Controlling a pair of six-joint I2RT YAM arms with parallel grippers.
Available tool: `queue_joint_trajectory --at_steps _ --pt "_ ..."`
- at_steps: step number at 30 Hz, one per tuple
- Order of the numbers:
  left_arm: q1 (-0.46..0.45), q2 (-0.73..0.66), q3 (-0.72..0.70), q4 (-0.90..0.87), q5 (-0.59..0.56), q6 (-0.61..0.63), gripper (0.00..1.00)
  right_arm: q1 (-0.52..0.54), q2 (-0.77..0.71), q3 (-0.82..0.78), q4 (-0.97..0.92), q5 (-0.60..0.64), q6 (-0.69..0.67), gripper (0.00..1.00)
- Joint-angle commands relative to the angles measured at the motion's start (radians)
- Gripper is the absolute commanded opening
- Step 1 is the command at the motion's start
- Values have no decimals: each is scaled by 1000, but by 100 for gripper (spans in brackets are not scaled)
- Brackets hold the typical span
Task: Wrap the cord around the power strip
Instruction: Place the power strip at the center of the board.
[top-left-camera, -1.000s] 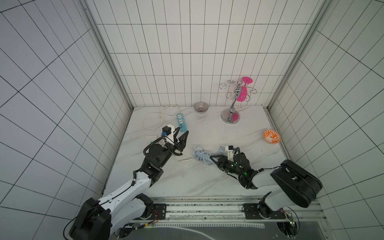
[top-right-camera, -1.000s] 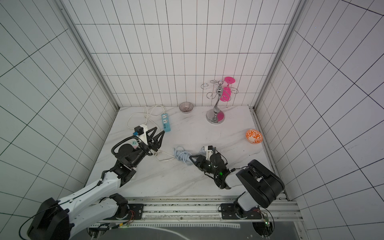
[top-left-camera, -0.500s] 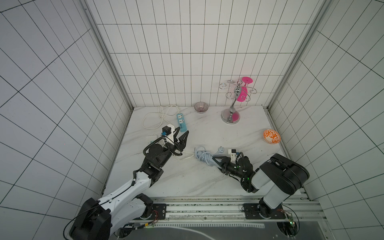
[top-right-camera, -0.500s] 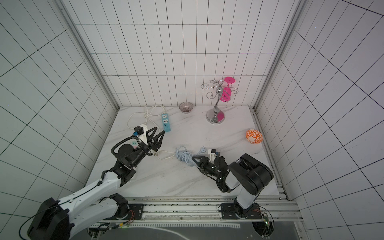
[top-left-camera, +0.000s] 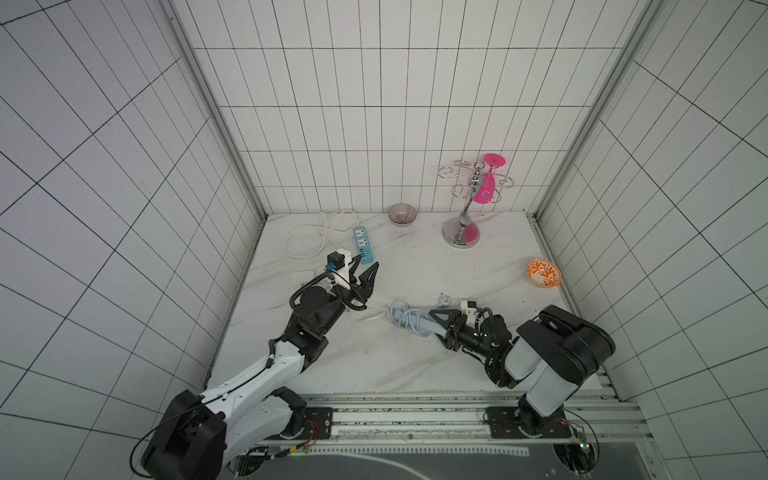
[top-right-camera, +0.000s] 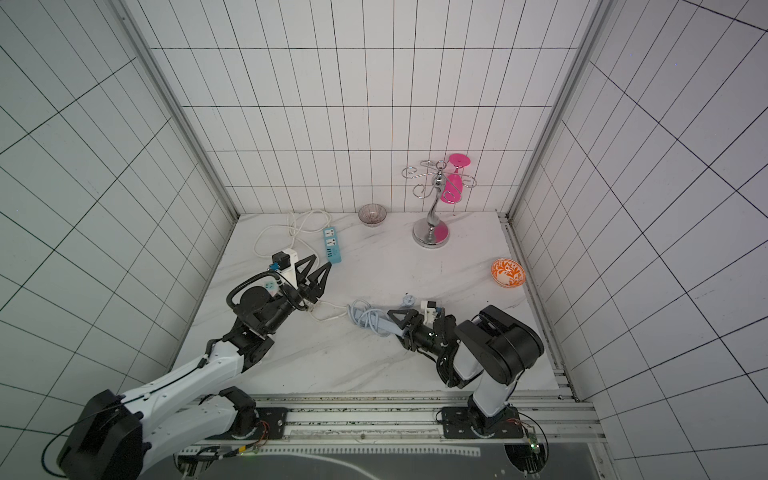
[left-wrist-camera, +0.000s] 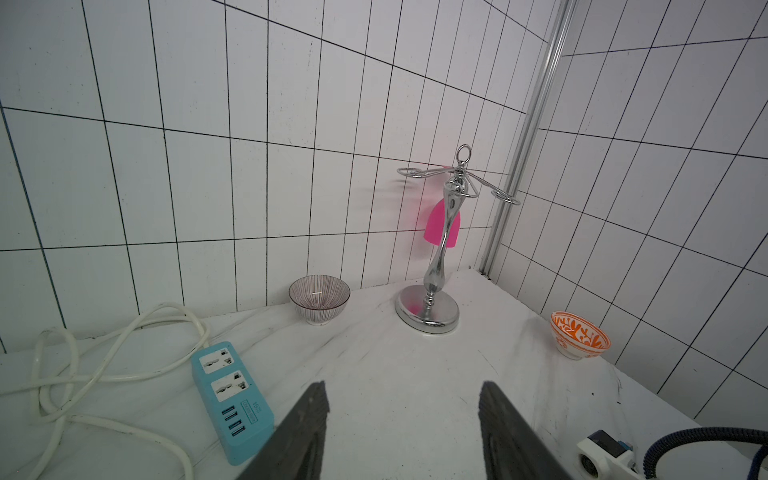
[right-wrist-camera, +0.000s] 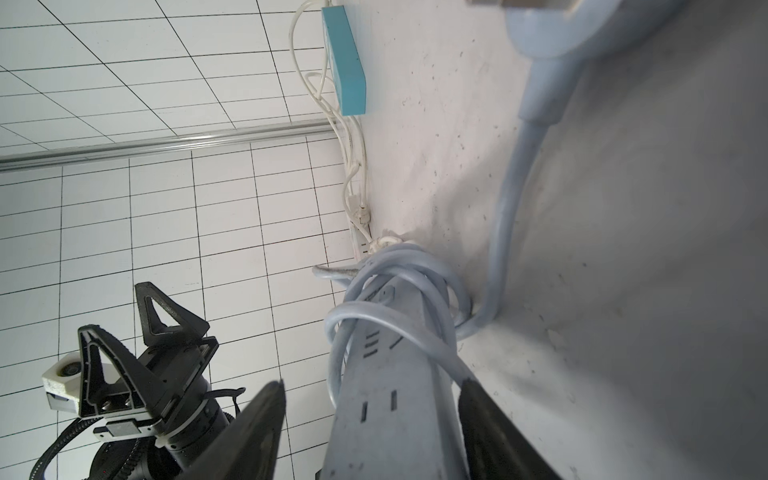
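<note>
**Item: the power strip (top-left-camera: 428, 328) with the cord (top-left-camera: 405, 318)**

- Location: on the table (top-left-camera: 415, 270), front-centre, directly ahead of the right hand (top-left-camera: 436, 322).
- Long axis: ran from the right hand out toward the left arm's side. The near end sat between the right hand's fingers and the far end carried the coils.
- Cord: several loose loops were bunched round the far half of the strip in the right wrist view (right-wrist-camera: 415, 266). A free tail led off to the plug (top-left-camera: 444, 300), which lay on the table just beside the right hand, on the back-wall side.
- Right hand: spread, straddling the strip's near end. There was clear daylight on one side, and the other finger was close against a cord loop. Judged not to be pinching.
- Left hand (top-left-camera: 366, 266): spread and empty, raised above the table, well apart from the strip and pointing toward the back wall.
- Nearer arm: the right, by far. The slack tail and plug were judged to be what remained to be taken up.

**Surroundings**

- Pale marbled table inside a booth with white-tiled walls.
- Turquoise strip (top-left-camera: 363, 245) with cream-white cables (top-left-camera: 303, 237), back left.
- Striped bowl (top-left-camera: 402, 214).
- Chrome rack (top-left-camera: 461, 237) with a pink glass (top-left-camera: 486, 189).
- Orange bowl (top-left-camera: 543, 272).
</note>
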Motion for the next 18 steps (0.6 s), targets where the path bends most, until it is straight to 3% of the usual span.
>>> queue_joint_trajectory --at_steps 1,3,4,5,11,18 --pt "-1 11 24 5 -9 2 58 -9 26 -21 181 -24 84 77" --pt "-1 13 26 5 -9 8 58 -10 33 -38 218 -17 103 83" --pt "-1 13 25 5 -10 10 58 -13 23 -48 213 -12 99 96" --pt "-1 12 26 5 -11 11 58 -19 5 -54 185 -13 85 99" --pt "4 19 31 5 -17 15 58 -114 -223 18 -243 -34 -123 99" --pt "12 31 42 5 -16 24 59 -303 -345 105 -462 -121 -227 99"
